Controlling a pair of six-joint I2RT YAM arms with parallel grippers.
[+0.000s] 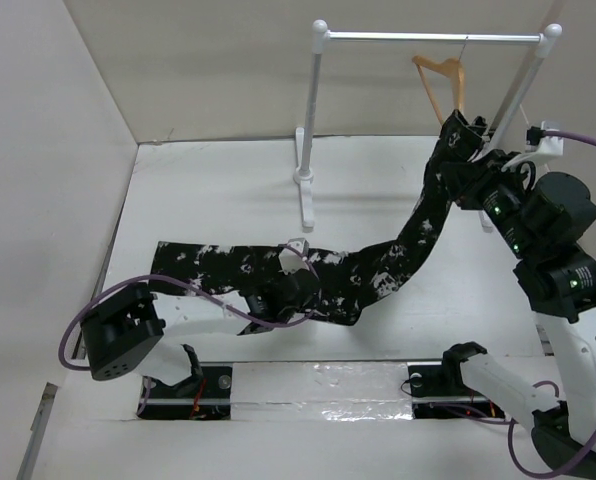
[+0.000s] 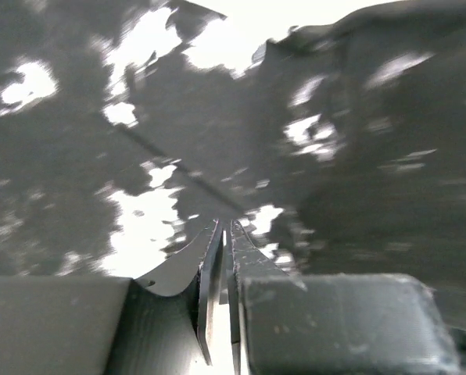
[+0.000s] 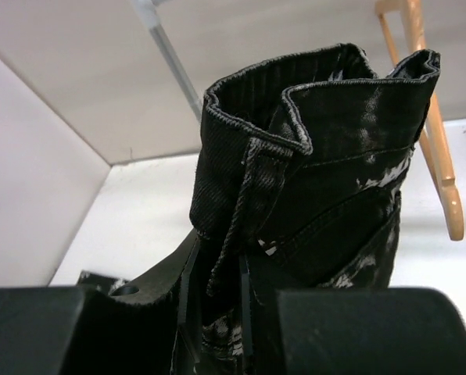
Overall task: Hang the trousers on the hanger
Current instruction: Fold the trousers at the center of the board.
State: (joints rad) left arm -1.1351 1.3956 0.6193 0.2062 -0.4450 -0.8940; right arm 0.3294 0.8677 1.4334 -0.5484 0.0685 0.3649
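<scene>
The black, white-splattered trousers (image 1: 378, 270) stretch from the table's left middle up to the back right. My right gripper (image 1: 470, 160) is shut on their waistband end and holds it raised just below the wooden hanger (image 1: 440, 85), which hangs on the rack's rail. In the right wrist view the waistband (image 3: 311, 141) and a seam sit between my jaws (image 3: 217, 289), with the hanger (image 3: 436, 148) close behind on the right. My left gripper (image 1: 283, 285) is over the trousers' middle on the table. In the left wrist view its jaws (image 2: 225, 226) are closed to a thin slit against the fabric (image 2: 358, 172).
The white and silver rack (image 1: 433, 37) stands at the back, with its left post and foot (image 1: 304, 180) near the table's middle. A white wall (image 1: 48, 200) lines the left side. A purple cable (image 1: 88, 320) loops off the left arm.
</scene>
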